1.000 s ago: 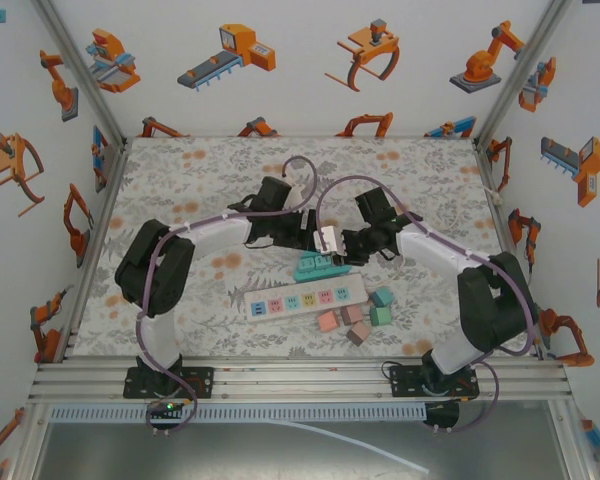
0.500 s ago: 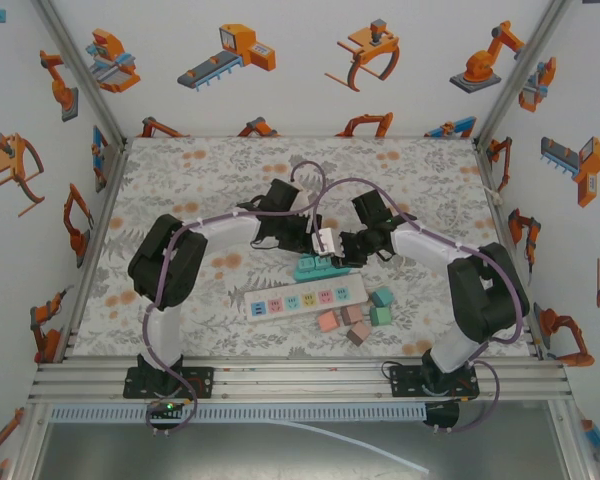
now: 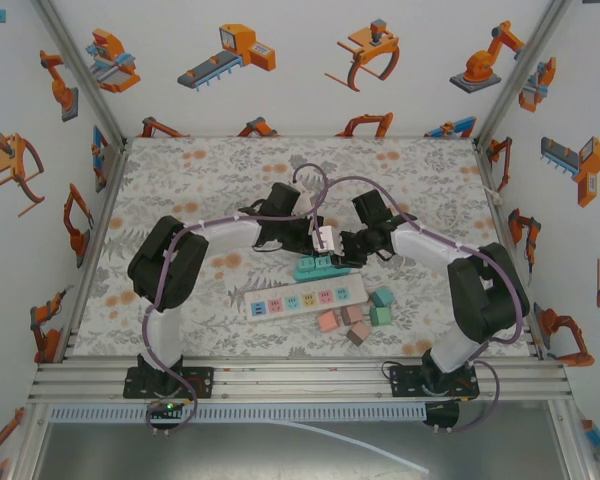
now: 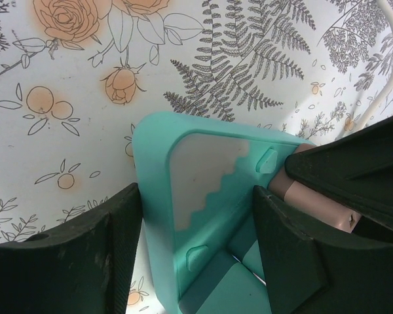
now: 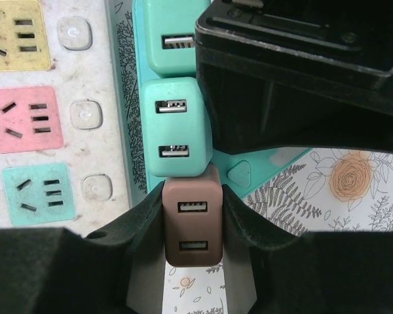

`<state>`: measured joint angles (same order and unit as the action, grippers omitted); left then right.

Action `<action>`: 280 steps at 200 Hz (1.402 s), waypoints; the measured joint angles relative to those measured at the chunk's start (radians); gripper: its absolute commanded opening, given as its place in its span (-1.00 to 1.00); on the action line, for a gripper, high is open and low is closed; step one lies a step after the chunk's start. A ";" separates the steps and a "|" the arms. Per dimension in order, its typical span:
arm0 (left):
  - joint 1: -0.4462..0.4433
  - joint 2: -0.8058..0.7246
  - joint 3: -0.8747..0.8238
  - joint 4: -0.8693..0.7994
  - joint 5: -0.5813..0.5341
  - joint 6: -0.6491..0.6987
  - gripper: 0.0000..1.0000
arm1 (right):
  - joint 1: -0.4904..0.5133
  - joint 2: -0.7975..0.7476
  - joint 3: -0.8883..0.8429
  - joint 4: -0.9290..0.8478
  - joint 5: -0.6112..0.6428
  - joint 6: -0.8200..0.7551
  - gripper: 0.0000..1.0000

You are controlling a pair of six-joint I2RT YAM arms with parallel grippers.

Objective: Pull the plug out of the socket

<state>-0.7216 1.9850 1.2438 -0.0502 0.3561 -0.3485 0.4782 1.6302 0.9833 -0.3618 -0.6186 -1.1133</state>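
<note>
Tablecloth point(image 3: 200, 180) bears socket point(image 4: 203, 176); left claw point(image 4: 196, 222) apart astride it, right claw point(image 5: 192, 206) clamps plug point(image 5: 192, 222)

On the flower-patterned table point(image 3: 200, 180), both arms reach inward and meet near the centre. The left gripper point(image 3: 306, 235) and the right gripper point(image 3: 344, 246) face each other across the far end of a teal power strip point(image 3: 318, 268), where a brown plug point(image 3: 327, 238) stands (jaw positions are too small to read here). A white power strip point(image 3: 305, 298) lies just in front of the teal one. Small pink, brown and teal blocks point(image 3: 355, 318) are clustered off its right end.
</note>
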 measured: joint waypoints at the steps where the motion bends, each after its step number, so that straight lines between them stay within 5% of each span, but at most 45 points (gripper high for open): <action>1: 0.000 0.000 -0.001 0.002 0.000 0.000 0.16 | 0.000 0.000 0.000 0.000 0.000 0.000 -0.78; 169: 0.019 -0.010 -0.040 0.080 0.027 -0.047 0.11 | 0.013 -0.214 -0.037 0.121 -0.081 0.151 -0.93; 229: 0.054 -0.011 0.040 -0.077 0.006 -0.029 0.19 | 0.013 -0.456 -0.126 0.278 0.061 0.655 -1.00; 280: 0.100 -0.028 0.114 -0.176 -0.055 0.009 0.22 | 0.013 -0.590 -0.088 0.141 0.298 1.220 -1.00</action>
<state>-0.6216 1.9572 1.3582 -0.2264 0.3016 -0.3397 0.4911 1.0405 0.8955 -0.2211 -0.3206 0.1070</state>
